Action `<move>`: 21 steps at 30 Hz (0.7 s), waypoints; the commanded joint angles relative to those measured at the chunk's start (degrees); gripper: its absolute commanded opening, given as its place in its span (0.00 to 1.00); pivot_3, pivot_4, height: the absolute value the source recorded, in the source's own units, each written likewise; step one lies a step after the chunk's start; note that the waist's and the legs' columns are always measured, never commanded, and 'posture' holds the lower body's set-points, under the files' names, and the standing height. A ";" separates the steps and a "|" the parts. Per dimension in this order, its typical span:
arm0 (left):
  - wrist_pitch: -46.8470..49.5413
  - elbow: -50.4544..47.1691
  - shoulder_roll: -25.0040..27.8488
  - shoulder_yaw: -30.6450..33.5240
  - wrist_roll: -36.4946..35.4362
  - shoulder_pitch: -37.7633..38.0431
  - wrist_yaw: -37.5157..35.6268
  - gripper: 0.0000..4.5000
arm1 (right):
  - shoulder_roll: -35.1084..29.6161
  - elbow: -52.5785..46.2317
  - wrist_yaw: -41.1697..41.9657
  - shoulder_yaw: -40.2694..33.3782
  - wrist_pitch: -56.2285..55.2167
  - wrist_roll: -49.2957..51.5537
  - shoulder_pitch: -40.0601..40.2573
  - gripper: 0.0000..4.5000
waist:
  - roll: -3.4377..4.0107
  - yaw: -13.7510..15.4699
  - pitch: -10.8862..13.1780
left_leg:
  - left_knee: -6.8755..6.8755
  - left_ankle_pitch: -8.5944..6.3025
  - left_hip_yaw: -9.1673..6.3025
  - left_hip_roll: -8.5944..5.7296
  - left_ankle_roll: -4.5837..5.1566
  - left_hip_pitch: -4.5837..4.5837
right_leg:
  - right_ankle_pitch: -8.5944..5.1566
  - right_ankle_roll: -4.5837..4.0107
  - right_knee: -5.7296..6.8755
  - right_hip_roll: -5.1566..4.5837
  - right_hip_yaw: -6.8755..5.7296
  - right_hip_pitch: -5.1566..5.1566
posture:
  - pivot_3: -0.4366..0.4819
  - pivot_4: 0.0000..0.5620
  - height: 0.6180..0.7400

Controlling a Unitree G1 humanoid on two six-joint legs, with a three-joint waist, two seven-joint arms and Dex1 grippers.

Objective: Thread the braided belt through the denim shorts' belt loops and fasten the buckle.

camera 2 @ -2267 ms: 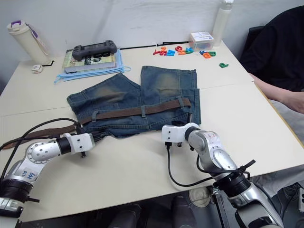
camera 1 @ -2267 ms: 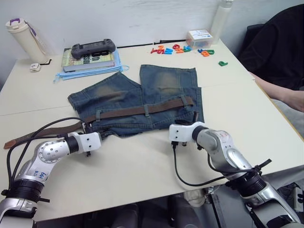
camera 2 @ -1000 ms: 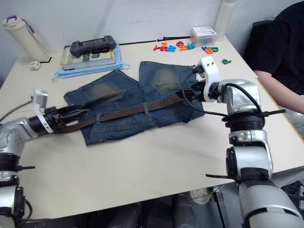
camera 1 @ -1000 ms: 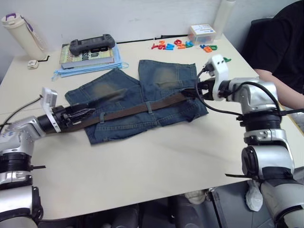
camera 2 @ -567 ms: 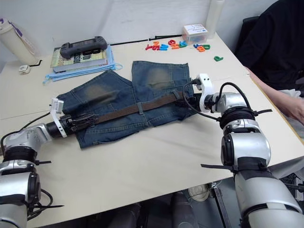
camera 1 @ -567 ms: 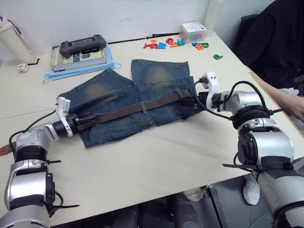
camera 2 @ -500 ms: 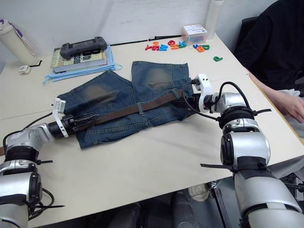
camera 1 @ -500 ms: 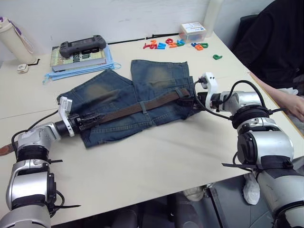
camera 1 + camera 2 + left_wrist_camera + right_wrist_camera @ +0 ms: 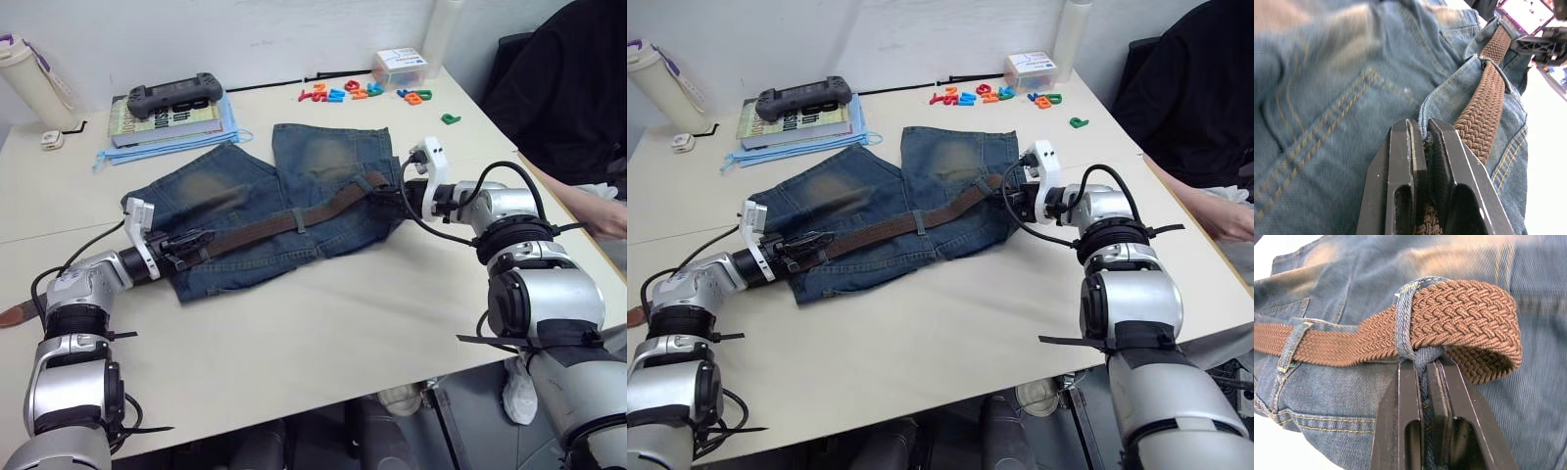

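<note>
A: What has just changed?

B: A couple of seconds ago both my arms lay low at the near edge of the tabletop (image 9: 323, 323), with the denim shorts (image 9: 294, 196) slack. Since then I have swung out to the two ends of the waistband, and over the last half second my grippers have drawn a little closer together. The braided belt (image 9: 284, 220) now runs with more of a bend across the shorts.

A: And what are the grippers doing?

B: My left gripper (image 9: 1420, 142) is pressed together on a fold of denim at the waistband's left end, with the belt lying just beside its fingers, touching the cloth there. My right gripper (image 9: 1422, 367) is pinching one of the belt loops (image 9: 1403, 323) at the right end; the belt passes through that loop and folds back on itself just past it.

A: What does that mean for the job?

B: I judge the threading partly done: the belt sits under the loops I can see across the front, but its tan end (image 9: 12, 315) trails off the left side of the shorts along the tabletop by my left arm. I cannot make out the buckle, and nothing looks fastened yet. The belt still needs bringing round.
</note>
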 commanded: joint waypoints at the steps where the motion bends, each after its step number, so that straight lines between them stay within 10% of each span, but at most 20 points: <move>1: -5.51 -19.46 -0.75 3.01 0.07 7.74 5.44 0.05 | -2.50 -23.85 4.86 1.99 -4.87 2.33 10.87 0.00 | 0.00 0.24 0.00 | 0.00 -0.03 0.00 0.00 0.00 0.00 | 0.00 0.00 0.00 0.00 0.01 0.00 | 0.48 0.27 0.79; 10: -47.42 -36.35 -1.76 2.84 14.93 29.53 10.11 0.05 | -14.67 -60.24 2.34 4.86 -28.35 -4.11 40.44 0.00 | 0.01 1.97 0.00 | 0.05 -0.15 0.29 0.11 0.02 0.12 | 0.04 -0.07 -0.37 0.07 0.14 0.06 | 0.48 0.27 0.79; 21: -93.29 -6.70 9.11 -4.72 21.55 36.62 2.17 0.05 | -32.08 -48.40 -5.38 11.94 -67.40 -22.99 48.89 0.00 | 0.03 3.32 0.01 | -0.07 -0.43 0.81 0.38 0.44 1.07 | 0.26 -0.18 -0.99 0.42 0.32 1.10 | 0.48 0.27 0.79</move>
